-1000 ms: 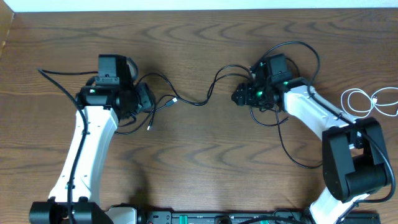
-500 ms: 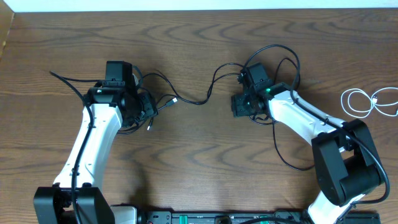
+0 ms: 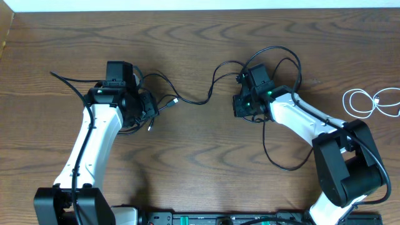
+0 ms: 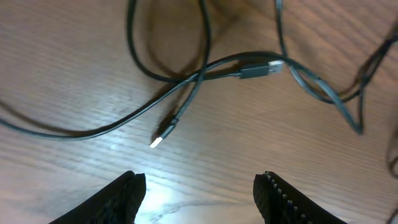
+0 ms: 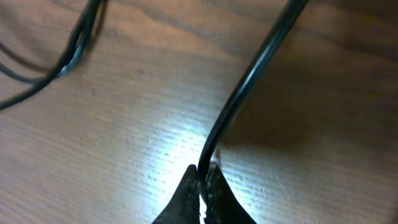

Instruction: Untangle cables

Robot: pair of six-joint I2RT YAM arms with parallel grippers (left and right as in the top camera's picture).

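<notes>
Far right, white cable coil [image 3: 379,100].

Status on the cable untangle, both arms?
Right gripper shut on a black cable. Left gripper open near crossed black cables, empty. White cable apart, coiled.

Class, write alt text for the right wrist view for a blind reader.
The right hand pinches a black cable at bottom centre; it runs up to the right. More black cables cross the wooden table at upper left.
</notes>
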